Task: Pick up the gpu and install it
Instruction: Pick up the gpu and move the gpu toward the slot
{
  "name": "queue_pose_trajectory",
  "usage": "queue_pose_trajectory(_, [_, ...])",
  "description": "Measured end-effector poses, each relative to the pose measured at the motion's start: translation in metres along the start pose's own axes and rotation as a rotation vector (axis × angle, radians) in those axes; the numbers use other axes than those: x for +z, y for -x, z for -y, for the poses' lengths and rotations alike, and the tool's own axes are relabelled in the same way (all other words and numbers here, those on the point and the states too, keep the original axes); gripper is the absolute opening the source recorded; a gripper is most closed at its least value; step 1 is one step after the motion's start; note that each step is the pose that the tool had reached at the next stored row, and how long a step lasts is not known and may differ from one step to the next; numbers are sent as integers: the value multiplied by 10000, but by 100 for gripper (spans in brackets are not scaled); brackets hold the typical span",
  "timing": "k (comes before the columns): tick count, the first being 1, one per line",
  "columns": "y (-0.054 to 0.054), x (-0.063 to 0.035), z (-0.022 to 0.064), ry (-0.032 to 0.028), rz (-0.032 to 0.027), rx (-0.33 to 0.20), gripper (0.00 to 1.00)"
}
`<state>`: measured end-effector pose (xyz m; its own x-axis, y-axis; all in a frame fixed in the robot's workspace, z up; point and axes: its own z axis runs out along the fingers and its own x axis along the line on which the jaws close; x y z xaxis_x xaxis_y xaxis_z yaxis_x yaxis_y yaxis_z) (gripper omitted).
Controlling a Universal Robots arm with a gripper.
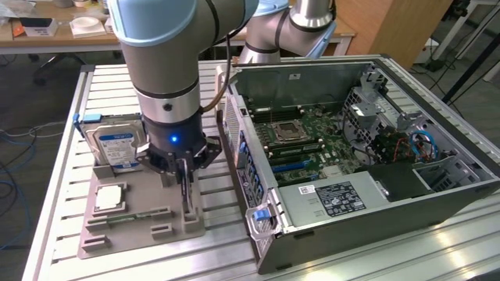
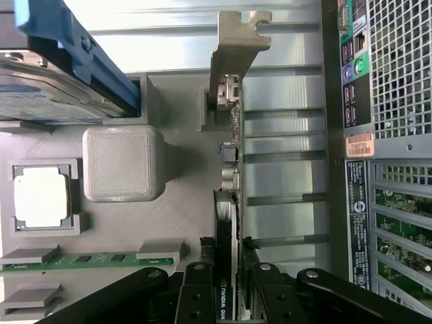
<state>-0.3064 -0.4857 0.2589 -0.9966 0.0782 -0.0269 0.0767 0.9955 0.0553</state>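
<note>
The gpu (image 1: 187, 196) is a thin dark card standing on edge in a slot of the grey holder tray (image 1: 144, 237), on the side nearest the computer case. In the wrist view the gpu (image 2: 230, 202) runs edge-on, with its silver bracket (image 2: 237, 40) at the far end. My gripper (image 1: 182, 171) comes straight down over the card. Its black fingers (image 2: 200, 287) sit against both faces of the card, so the gripper (image 2: 229, 287) is shut on it. The card still rests in the tray slot.
On the tray there are also a silver hard drive (image 1: 117, 143) in a blue bracket, a square CPU chip (image 1: 109, 198) and a green memory stick (image 1: 129, 218). The open computer case (image 1: 266, 193) lies right beside the tray, with its motherboard (image 1: 308, 140) exposed.
</note>
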Motion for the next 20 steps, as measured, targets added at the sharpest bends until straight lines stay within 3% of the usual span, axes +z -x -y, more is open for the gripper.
queue_pose_trajectory(3, [1, -46, -2, 37, -2, 2, 26])
queue_pose_trajectory(9, [3, -124, -7, 43, -3, 1, 26])
queue_pose_trajectory(14, [6, -241, -9, 242, -20, -1, 26])
queue_pose_trajectory(20, [10, -347, -15, 262, -19, -3, 26])
